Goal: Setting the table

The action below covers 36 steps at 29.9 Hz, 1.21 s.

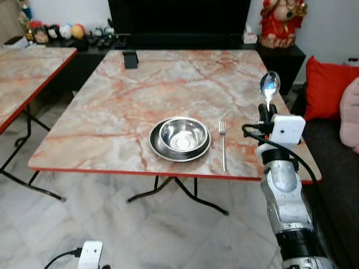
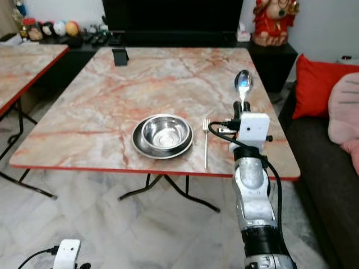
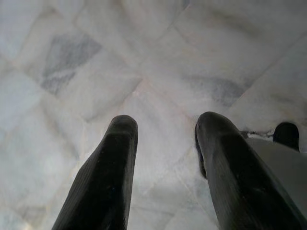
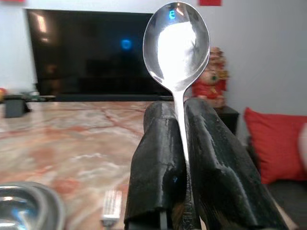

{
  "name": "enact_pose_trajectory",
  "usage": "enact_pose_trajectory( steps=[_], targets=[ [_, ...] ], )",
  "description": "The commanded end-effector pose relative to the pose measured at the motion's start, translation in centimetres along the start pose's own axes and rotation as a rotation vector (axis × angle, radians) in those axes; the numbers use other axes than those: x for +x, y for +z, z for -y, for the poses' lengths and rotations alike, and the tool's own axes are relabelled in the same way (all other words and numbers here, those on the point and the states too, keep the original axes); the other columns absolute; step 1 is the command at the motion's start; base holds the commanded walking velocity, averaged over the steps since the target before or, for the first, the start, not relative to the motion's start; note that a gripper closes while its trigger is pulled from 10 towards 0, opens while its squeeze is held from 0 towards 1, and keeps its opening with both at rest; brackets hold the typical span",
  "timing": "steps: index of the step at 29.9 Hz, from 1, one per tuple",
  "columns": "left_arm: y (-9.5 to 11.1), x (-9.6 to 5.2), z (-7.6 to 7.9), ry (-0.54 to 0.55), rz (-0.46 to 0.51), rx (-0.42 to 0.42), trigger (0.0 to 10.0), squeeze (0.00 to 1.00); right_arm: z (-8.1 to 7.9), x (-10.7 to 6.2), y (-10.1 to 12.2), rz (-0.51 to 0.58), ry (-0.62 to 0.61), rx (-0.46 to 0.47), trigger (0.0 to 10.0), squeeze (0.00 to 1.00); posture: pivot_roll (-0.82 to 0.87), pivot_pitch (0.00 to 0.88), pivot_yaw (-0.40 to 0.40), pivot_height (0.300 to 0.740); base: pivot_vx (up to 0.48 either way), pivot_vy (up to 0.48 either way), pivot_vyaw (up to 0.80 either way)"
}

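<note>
A steel bowl sits in a steel plate near the front edge of the marble table. A fork lies just right of the plate, tines pointing away from me. My right gripper is raised over the table's front right corner, shut on a spoon that stands upright with its bowl up; the spoon is pinched by its handle between the fingers. My left gripper hangs open over the floor.
A small black object stands at the table's far edge. A second marble table is at the left. A dark sofa with a red cushion lies at the right. A white device with a cable is mounted on my left gripper.
</note>
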<state>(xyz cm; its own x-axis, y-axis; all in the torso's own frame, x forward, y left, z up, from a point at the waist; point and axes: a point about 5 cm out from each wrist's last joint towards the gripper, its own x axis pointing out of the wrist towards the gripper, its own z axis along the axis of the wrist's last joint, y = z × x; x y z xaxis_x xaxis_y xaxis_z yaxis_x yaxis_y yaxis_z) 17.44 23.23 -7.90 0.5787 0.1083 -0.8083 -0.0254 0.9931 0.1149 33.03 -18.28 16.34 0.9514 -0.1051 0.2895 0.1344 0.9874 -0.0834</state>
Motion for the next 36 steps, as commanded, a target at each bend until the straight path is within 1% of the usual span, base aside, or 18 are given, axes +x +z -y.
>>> enact_pose_trajectory(
  steps=[1, 14, 24, 27, 36],
  targets=[
    [-0.13, -0.05, -0.26, 0.004, -0.005, 0.009, 10.0, 0.0, -0.17, 0.02, 0.18, 0.01, -0.002, 0.015, 10.0, 0.0, -0.05, 0.0, 0.023, 0.74, 0.0, 0.0, 0.0],
    [0.0, -0.03, -0.3, 0.002, -0.002, 0.009, 10.0, 0.0, -0.04, -0.04, 0.1, 0.004, -0.008, 0.01, 10.0, 0.0, -0.05, 0.0, 0.026, 0.74, 0.0, 0.0, 0.0],
    [-0.03, -0.03, -0.21, 0.0, -0.002, 0.006, 10.0, 0.0, -0.29, -0.08, 0.0, -0.001, 0.002, 0.01, 10.0, 0.0, -0.04, 0.0, 0.022, 0.74, 0.0, 0.0, 0.0],
    [-0.03, -0.03, -0.2, 0.0, -0.001, 0.005, 10.0, 0.0, -0.3, -0.06, 0.04, 0.0, 0.002, 0.024, 10.0, 0.0, -0.04, 0.0, 0.022, 0.74, 0.0, 0.0, 0.0],
    [0.0, -0.02, -0.21, 0.0, -0.001, 0.004, 10.0, 0.0, -0.73, -0.09, 0.28, 0.016, 0.044, -0.004, 10.0, 0.0, -0.05, 0.0, 0.022, 0.74, 0.247, 0.0, 0.07]
  ],
)
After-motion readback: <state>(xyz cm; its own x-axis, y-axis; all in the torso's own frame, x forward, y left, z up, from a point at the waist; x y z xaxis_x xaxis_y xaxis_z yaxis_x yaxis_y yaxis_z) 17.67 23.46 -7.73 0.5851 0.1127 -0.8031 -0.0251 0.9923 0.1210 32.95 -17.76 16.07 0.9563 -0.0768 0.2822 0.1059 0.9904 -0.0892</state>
